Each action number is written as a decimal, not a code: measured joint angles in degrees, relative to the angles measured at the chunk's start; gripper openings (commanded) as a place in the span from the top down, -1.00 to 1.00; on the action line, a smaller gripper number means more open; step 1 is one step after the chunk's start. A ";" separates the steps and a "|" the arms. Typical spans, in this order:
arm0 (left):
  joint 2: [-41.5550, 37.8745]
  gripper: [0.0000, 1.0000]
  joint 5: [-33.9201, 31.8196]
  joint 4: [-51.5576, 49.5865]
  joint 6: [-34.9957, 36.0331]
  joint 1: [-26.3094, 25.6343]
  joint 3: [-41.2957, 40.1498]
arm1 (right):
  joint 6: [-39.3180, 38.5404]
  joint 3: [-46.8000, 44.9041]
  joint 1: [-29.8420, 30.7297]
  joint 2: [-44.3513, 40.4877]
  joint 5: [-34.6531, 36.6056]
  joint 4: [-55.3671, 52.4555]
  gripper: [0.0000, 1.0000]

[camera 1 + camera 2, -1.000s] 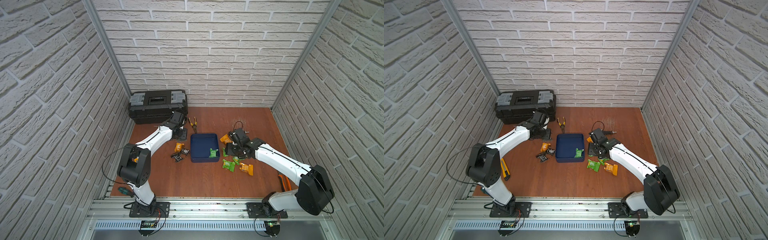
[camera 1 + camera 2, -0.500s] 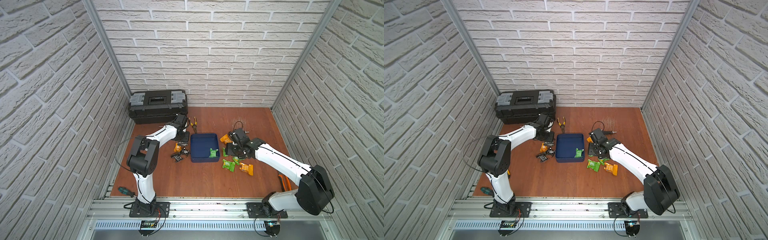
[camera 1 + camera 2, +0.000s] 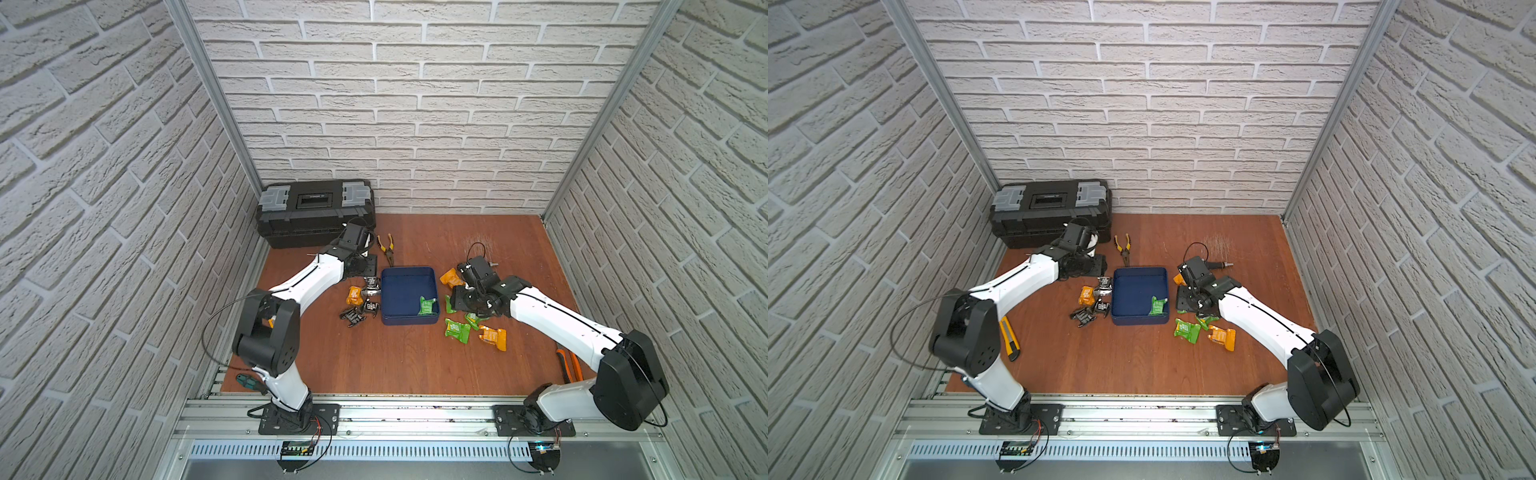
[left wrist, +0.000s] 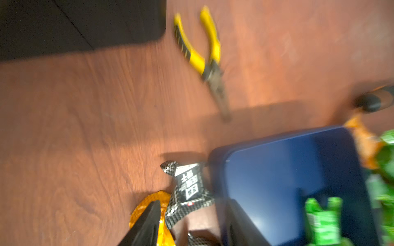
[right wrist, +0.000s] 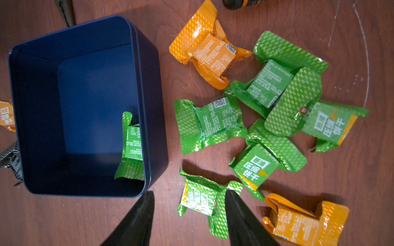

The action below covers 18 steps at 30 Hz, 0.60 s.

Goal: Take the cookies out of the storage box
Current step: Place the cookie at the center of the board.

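Brown tabletop (image 3: 395, 365). Pinch green packet (image 5: 132, 144) in box (image 5: 150, 102) by foil flap (likely light, crinkly, slippery) with right gripper (image 5: 189, 192), parted, empty, like left gripper (image 4: 194, 202).

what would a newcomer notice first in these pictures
The dark blue box in the middle of the brown table stands out, almost empty, with a single green packet in one corner. Beside it, on the side of the right arm, lies a bright scatter of green and orange packets. A big black toolbox sits in the far left corner.
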 measured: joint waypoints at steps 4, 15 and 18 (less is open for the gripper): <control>-7.45 -0.09 1.92 3.82 -4.46 -0.20 -5.68 | -0.74 3.43 1.27 2.38 0.11 -0.74 -0.14; -13.73 -0.07 5.33 6.93 -16.44 -4.63 -20.09 | 1.51 18.93 11.56 14.64 5.57 -7.13 -0.23; -13.94 -0.07 6.16 8.46 -18.34 -4.70 -21.09 | 3.10 21.20 13.16 18.12 5.68 -7.48 -0.22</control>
